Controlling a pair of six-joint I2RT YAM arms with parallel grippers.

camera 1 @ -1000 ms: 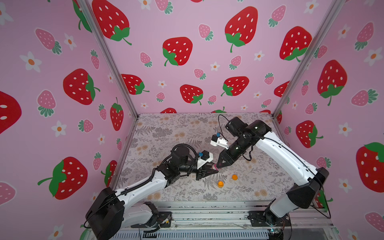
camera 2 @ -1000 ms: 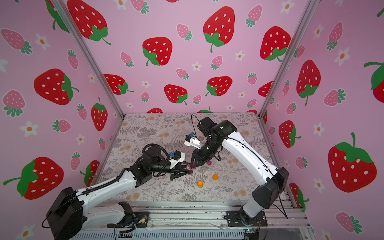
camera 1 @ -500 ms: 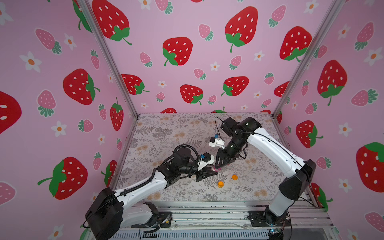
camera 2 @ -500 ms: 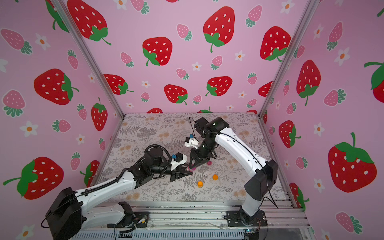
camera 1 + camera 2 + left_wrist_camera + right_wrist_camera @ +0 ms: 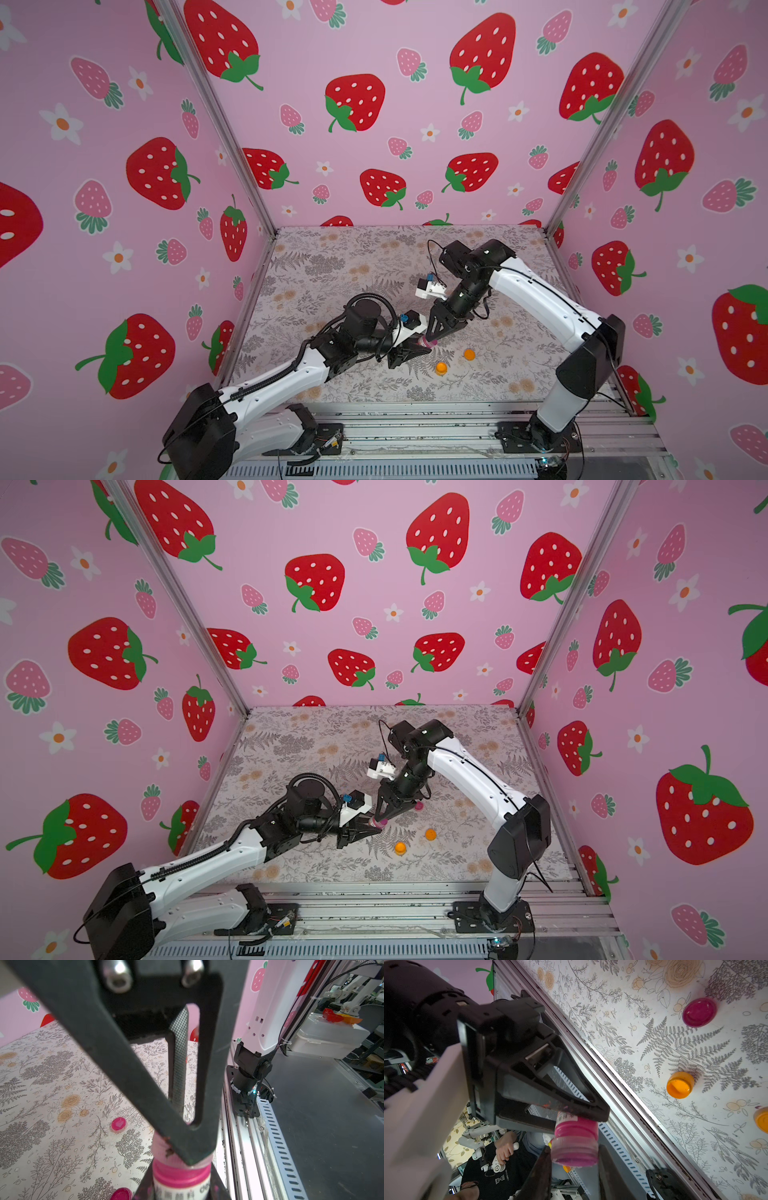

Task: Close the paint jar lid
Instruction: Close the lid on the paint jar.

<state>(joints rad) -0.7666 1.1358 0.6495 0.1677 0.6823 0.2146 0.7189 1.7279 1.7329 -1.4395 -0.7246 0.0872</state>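
Currently the paint jar [image 5: 428, 343] hangs clear of the floral worktop [image 5: 332, 266], not far from its front edge, caught between the tips of the two arms in both top views. The left pincer [image 5: 419, 350] is pressed tight onto the jar's body, with its dark fingers [image 5: 591, 1109] clamped across the white printed label. The jar is tilted rather than upright, its mouth end turned toward the right arm. Bright pink paint shows through the clear wall just under the neck. On the mouth sits the lid [image 5: 574, 1149], a cloudy, pink-stained cap. The right pincer [image 5: 432, 337] pinches this lid, with one finger on either side of it in the right wrist view. Whether the lid is turned fully home cannot be told. Close by on the worktop, nearer the front edge, stands a small orange pot [image 5: 441, 368] that looks uncapped, its round mouth orange inside in the right wrist view. Just beside it lies an orange cap [image 5: 469, 354], flat on the floral print. A pink disc [image 5: 699, 1012] rests flat on the worktop, apart from both orange pieces and on the far side of the right arm's tip. Whether it is a loose cap or a shallow pot cannot be told.
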